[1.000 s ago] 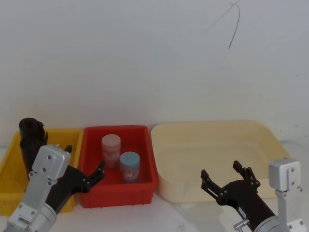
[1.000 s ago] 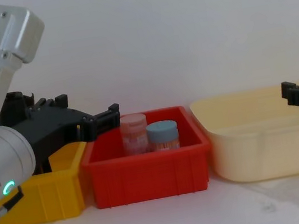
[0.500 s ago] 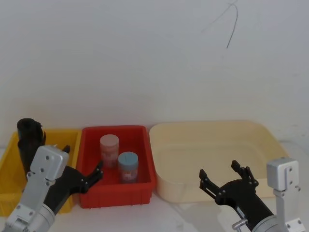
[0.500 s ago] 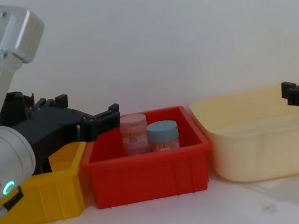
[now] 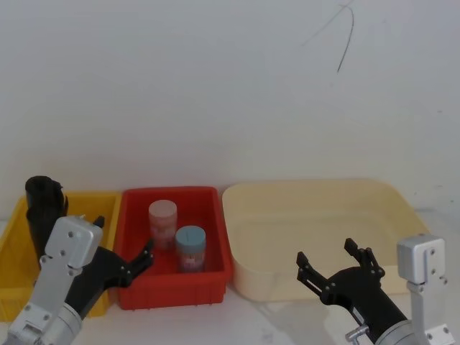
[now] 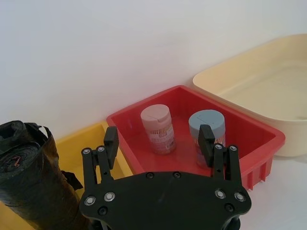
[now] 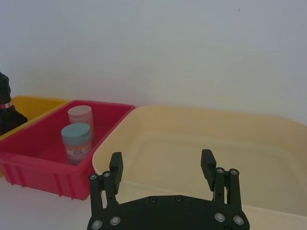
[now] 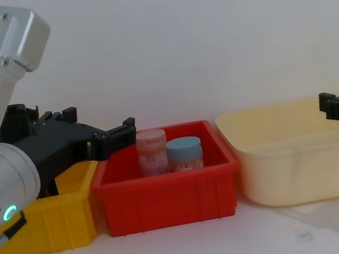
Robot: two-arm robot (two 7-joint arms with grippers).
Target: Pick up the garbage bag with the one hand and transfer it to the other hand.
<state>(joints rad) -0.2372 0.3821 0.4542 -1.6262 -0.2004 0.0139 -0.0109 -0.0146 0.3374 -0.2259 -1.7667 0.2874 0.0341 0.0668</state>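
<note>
Jars (image 5: 163,223) in middle bin (image 5: 172,295); roll (image 5: 42,208) seemingly leftward.

Lighting: bright, even, diffuse. Wall (image 5: 215,86): white, uniformly lit. Shadows: soft and pale on the table (image 8: 176,248), close beneath the red bin (image 8: 168,198) and cream tub (image 8: 305,170). Left gripper (image 6: 159,139): matte black, small highlights on its screw heads. Green ring (image 8: 9,212): glows faintly.

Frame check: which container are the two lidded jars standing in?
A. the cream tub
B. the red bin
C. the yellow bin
B: the pink-lidded jar and the blue-lidded jar both stand upright inside the red bin. The left gripper and the right gripper are both open and hold nothing.
</note>
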